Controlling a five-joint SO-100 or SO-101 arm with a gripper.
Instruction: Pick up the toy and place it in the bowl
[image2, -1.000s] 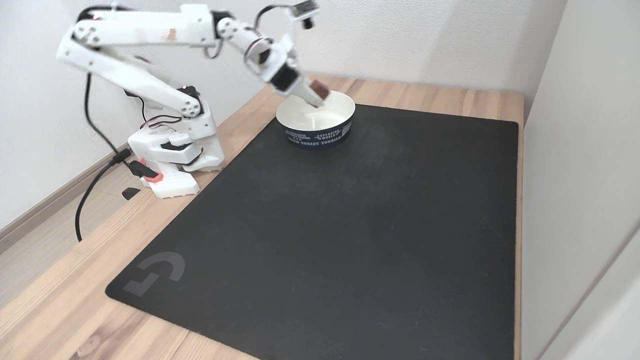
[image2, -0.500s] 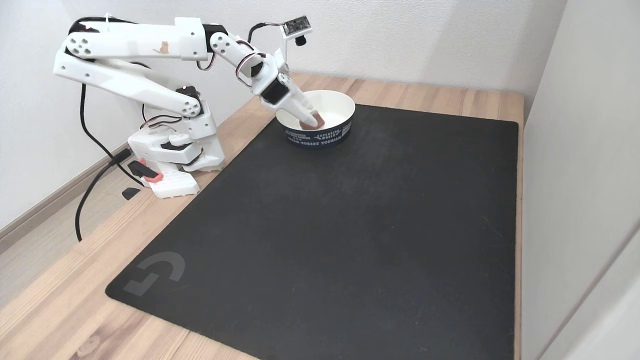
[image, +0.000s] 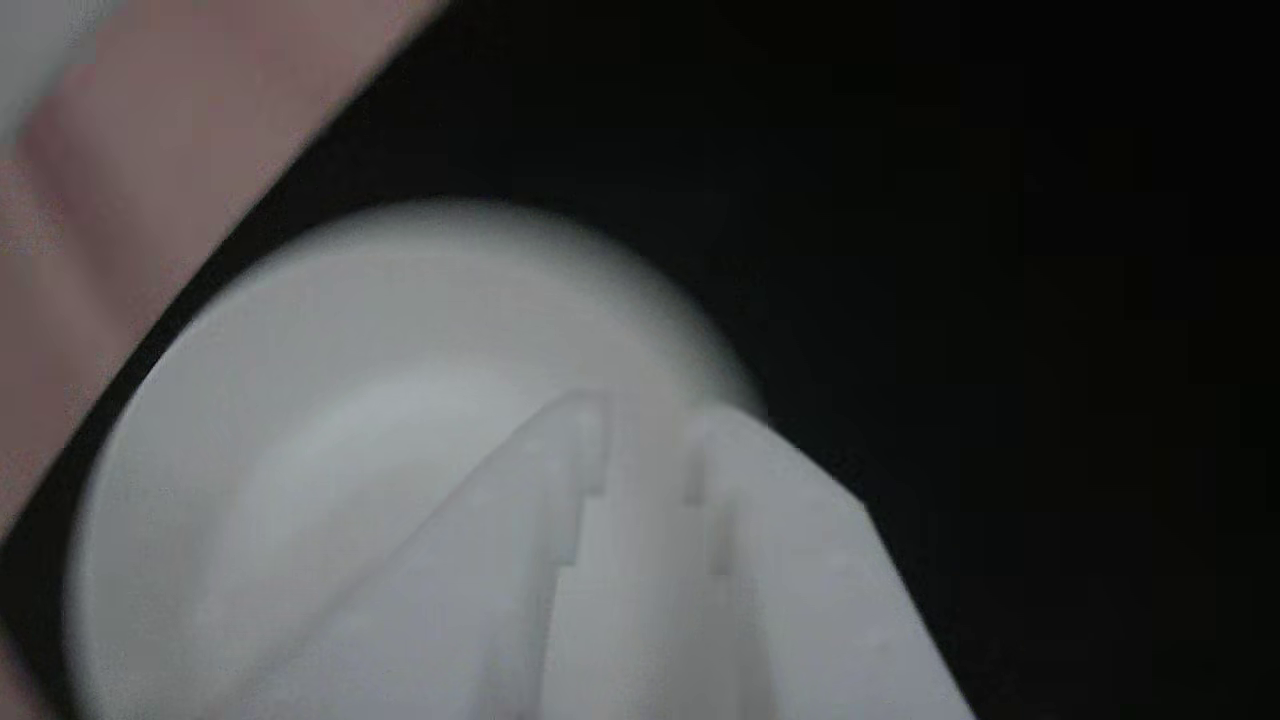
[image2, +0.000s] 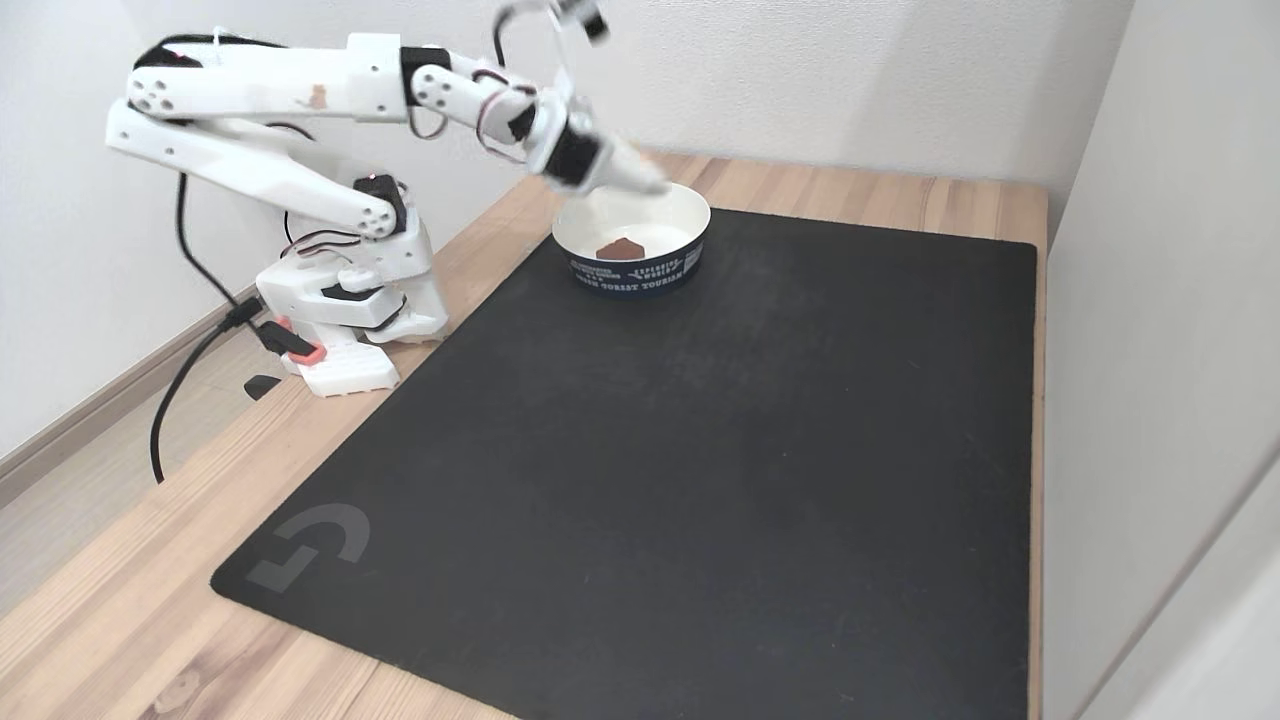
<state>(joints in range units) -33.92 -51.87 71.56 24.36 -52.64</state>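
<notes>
In the fixed view the toy (image2: 620, 247), a small reddish-brown block, lies on the white floor of the bowl (image2: 690, 215), toward the bowl's near side and free of the arm. The bowl is round, white inside, with a dark blue outer wall printed in white lettering; it stands at the far left corner of a black mat (image2: 700, 450) that covers most of the wooden table (image2: 100, 620). A grey logo (image2: 312, 545) marks the mat's near left corner.

The gripper (image2: 655, 186) hangs just above the bowl's far left rim, motion-blurred, and touches neither bowl nor toy. The white arm (image2: 260, 80) reaches rightward from its base (image2: 350, 310), which is at the table's left edge beside the mat, with a black cable (image2: 175, 350) trailing off to the left.

The other view is badly blurred. It looks down past the two white fingers (image: 520, 560) onto the pale round bowl (image: 300, 400), with black mat (image: 1000, 250) to the right and table wood (image: 150, 150) at the upper left. A narrow gap with nothing in it runs between the fingers, so they hold nothing and stand slightly parted.
</notes>
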